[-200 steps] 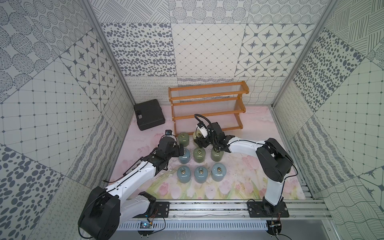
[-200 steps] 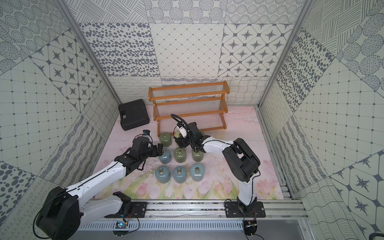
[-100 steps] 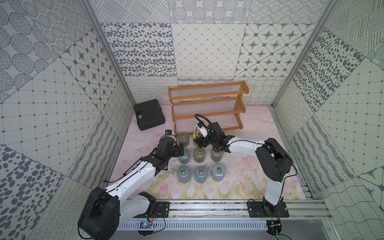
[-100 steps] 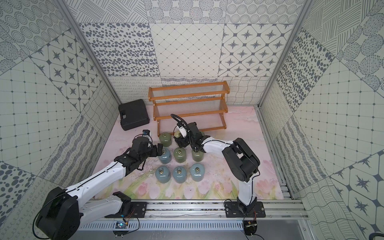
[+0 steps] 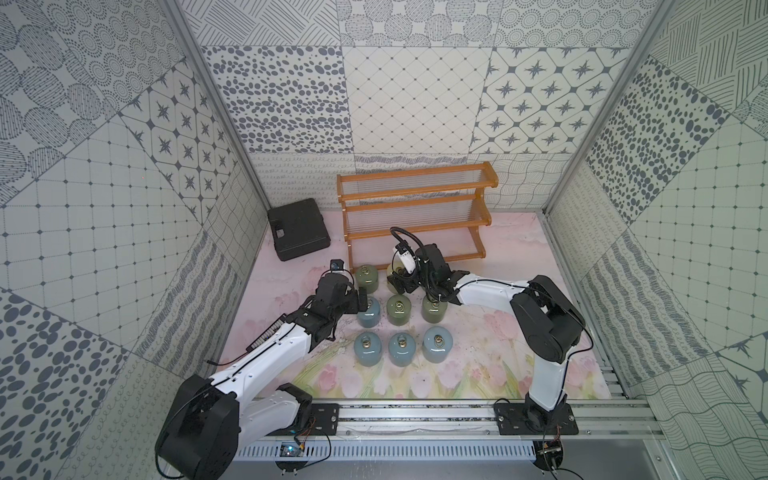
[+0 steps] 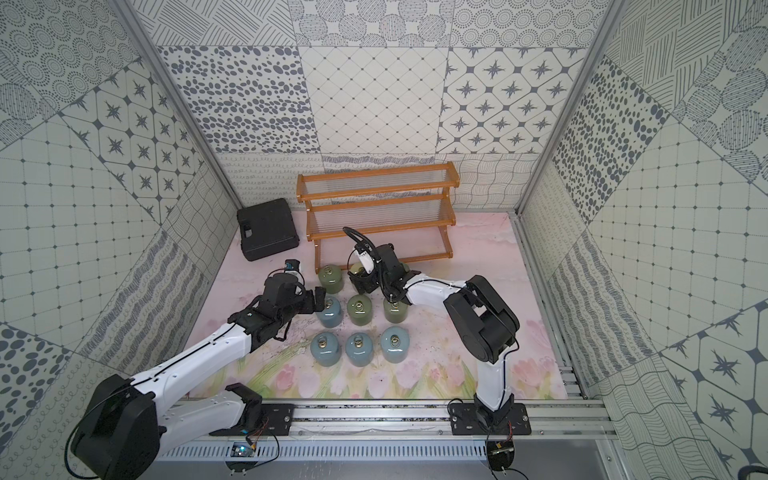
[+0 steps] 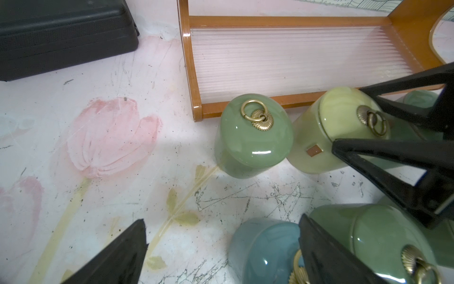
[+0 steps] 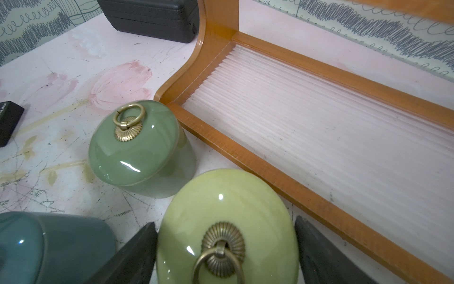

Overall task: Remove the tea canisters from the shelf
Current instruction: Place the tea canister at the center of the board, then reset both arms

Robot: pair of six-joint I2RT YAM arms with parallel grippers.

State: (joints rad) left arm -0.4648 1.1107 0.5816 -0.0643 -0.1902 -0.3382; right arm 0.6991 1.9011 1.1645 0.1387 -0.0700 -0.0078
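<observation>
A: How does the right gripper (image 8: 224, 222) stand?

B: Its fingers (image 8: 137, 255) straddle the yellow-green canister (image 8: 228, 204), one on each side of the lid. Whether they press it or only flank it cannot be told.

A: And which way does that canister point?

B: It stands upright on the mat (image 8: 73, 73), its long axis vertical and its brass ring knob on top. The front rail of the shelf (image 8: 245, 157) runs just beside it. Ahead of the fingertips a sage-green canister (image 8: 137, 147) stands near, also upright with its knob up. On the side away from the shelf is a blue-grey canister (image 8: 49, 243). The black case (image 8: 152, 17) lies farther out.

A: And the left gripper (image 7: 221, 218)?

B: Its jaws are spread wide and hold nothing. One fingertip is near that blue-grey canister.
</observation>
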